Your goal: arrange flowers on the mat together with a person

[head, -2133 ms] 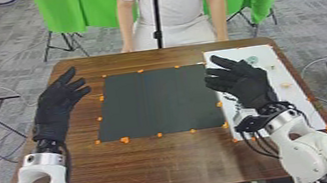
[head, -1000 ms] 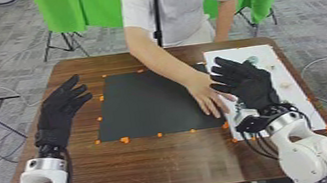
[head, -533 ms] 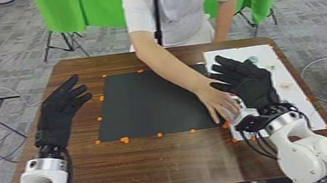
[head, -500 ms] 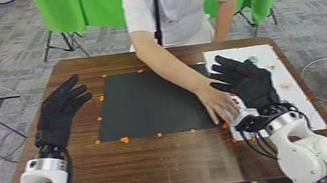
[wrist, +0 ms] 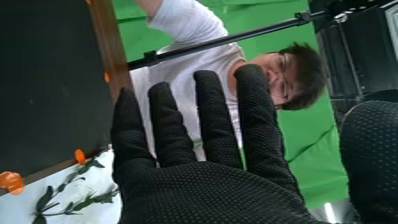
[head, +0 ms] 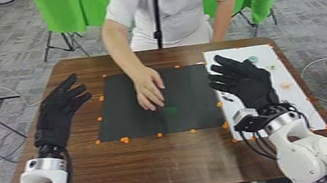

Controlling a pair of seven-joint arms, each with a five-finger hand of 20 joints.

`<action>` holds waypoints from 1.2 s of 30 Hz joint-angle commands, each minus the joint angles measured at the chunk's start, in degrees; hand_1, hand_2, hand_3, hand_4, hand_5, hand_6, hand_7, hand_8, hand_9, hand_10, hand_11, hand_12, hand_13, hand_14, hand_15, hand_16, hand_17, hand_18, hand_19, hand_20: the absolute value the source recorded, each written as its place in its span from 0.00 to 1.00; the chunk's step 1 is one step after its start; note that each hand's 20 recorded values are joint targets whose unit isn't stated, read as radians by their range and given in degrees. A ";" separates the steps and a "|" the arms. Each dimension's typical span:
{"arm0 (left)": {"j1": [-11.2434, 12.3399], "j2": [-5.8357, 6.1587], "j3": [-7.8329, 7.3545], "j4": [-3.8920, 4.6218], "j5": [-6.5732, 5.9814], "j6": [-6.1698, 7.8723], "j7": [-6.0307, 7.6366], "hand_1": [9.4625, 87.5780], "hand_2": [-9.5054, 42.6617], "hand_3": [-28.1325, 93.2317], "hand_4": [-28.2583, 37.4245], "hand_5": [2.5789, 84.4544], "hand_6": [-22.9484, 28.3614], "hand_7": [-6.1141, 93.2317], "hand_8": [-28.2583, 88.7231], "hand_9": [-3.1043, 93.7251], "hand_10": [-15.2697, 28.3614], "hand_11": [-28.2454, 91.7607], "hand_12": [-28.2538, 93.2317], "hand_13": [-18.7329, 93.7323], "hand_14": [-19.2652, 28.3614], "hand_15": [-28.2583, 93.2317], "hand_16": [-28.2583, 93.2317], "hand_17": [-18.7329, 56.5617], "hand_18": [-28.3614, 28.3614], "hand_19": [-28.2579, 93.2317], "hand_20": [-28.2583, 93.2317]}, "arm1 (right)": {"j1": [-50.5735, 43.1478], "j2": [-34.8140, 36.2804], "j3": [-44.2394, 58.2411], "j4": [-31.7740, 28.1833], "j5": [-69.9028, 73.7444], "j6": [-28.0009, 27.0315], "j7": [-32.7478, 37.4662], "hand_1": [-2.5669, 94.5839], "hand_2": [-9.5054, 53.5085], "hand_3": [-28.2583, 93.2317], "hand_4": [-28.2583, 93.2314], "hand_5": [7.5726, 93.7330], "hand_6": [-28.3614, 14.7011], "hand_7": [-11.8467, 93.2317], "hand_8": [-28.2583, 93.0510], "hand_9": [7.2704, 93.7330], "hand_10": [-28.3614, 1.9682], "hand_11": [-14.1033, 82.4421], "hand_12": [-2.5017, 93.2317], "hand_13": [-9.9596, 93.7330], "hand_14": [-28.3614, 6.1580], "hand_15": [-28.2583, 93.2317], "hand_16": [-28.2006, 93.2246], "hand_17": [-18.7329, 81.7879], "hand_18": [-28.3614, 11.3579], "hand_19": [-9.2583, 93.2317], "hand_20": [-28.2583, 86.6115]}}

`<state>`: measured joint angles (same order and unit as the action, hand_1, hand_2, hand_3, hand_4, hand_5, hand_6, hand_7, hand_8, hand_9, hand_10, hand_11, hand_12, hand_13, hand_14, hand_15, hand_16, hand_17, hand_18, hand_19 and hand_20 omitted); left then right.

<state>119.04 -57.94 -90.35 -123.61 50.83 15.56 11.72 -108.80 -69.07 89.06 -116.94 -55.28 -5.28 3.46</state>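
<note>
In the head view my left hand [head: 62, 108] is over the table left of the dark mat [head: 126, 121], its fingers relaxed and empty. My right hand [head: 249, 84], open and holding nothing, hovers above the white sheet at the mat's right. A person's hand [head: 147, 85] reaches down over the middle of the mat. By its fingertips is a faint green thing [head: 171, 110], perhaps a leafy sprig. Small pale and green pieces [head: 252, 60] lie on the sheet. The right wrist view has my right hand [wrist: 222, 192] with straight fingers, and a leafy sprig [wrist: 89, 201] on white beside it.
Orange markers [head: 125, 140] line the mat's edges. The white sheet [head: 300, 105] runs along the right side of the brown table [head: 151, 166]. The person stands at the far edge, behind a thin black pole [head: 156, 9], their arm crossing the mat's far edge.
The person's hand has moved from beside my right hand at the sheet to the middle of the mat, where a green thing now shows. My hands have stayed nearly still.
</note>
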 commanded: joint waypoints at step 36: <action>1.21 1.02 1.30 -0.13 -1.57 2.19 1.03 0.16 0.32 0.88 0.00 0.39 0.57 0.15 0.18 0.39 0.76 0.42 0.31 0.41 0.95 0.62 0.17 0.14 1.00 0.61 0.30 | -0.75 -0.42 -0.31 -0.60 0.59 0.47 0.73 0.07 0.37 0.92 0.00 0.40 0.72 0.25 0.13 0.41 0.55 0.20 0.17 0.42 0.27 0.38 0.39 0.23 0.17 0.49 0.40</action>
<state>119.31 -57.03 -89.38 -123.64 49.63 17.12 12.81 -108.83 -69.22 88.88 -116.98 -54.82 -5.22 4.14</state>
